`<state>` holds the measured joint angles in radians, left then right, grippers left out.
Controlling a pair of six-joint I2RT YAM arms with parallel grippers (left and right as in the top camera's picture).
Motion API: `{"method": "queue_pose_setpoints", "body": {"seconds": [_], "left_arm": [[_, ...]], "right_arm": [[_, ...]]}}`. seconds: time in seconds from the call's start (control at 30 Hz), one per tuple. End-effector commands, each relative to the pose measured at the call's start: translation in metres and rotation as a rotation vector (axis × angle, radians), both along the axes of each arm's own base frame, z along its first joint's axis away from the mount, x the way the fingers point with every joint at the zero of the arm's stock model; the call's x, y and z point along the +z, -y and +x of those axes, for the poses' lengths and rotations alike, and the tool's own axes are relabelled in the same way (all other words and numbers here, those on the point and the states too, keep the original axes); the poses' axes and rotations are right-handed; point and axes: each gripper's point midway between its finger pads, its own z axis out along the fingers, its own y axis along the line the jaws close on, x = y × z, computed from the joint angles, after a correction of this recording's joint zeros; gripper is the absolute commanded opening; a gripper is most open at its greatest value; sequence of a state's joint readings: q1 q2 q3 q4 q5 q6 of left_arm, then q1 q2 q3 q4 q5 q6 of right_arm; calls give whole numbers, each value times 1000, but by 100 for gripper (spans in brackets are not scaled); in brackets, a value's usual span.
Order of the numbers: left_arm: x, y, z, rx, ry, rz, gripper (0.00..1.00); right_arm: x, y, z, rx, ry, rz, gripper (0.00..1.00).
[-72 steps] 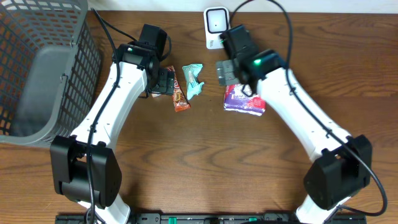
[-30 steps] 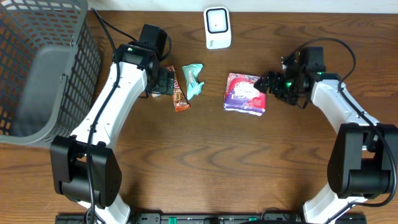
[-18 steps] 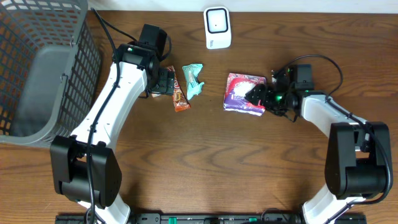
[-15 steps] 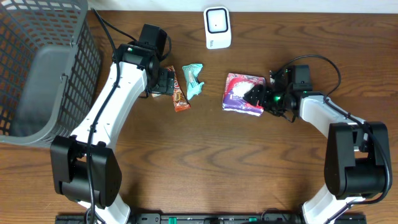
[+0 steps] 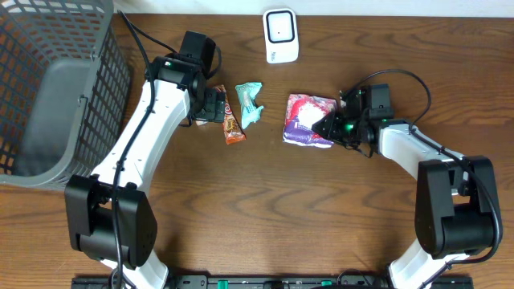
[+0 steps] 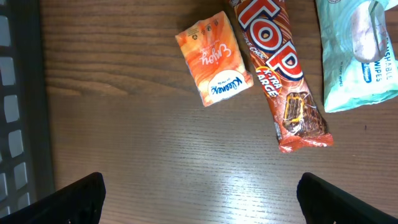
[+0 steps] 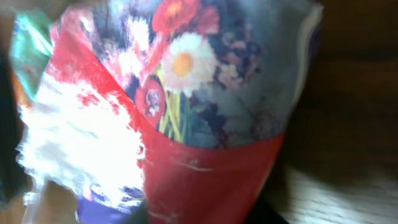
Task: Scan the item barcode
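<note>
The item, a red and purple packet printed with flowers [image 5: 307, 120], lies at mid table. It fills the right wrist view as the flower packet [image 7: 186, 112], very close. My right gripper [image 5: 333, 124] lies low at its right edge, with the jaws pinched on that edge. The white barcode scanner [image 5: 280, 35] stands at the table's back edge, apart from the packet. Over the left group of items my left gripper [image 6: 199, 193] hangs wide open, holding nothing, with one finger [image 6: 78, 196] at each lower corner of its view.
An orange tissue pack [image 6: 214, 59], a TOP chocolate bar [image 6: 280, 74] and a teal wipes packet [image 6: 360, 50] lie below the left gripper. A grey wire basket [image 5: 48, 88] fills the far left. The right arm's cable arcs above its wrist.
The right arm left its place over the packet, swung out right, then came in low. Its jaws closed on the packet's right edge, nudging it left. The left arm stayed still.
</note>
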<state>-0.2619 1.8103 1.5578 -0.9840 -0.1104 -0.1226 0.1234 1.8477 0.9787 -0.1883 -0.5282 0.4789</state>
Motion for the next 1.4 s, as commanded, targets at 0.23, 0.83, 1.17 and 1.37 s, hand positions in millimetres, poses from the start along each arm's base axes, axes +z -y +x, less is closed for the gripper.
{"method": "queue_pose_setpoints", "body": {"seconds": [0.23,0.83,1.17,1.37], "left_arm": [[-2,-1,-1,-4,-8,3,98],[-2,-1,-1,-4,-8,3,98],[-2,-1,-1,-3,-8,3,98],[-2,-1,-1,-3,-8,3,98]], "right_arm": [[59,-11,41,-64,41,232,1],[120,-18,107,-272,240,215,1],[165,-39,135,-396,453,261,1],[190,-34,151,-530,554,283,1]]}}
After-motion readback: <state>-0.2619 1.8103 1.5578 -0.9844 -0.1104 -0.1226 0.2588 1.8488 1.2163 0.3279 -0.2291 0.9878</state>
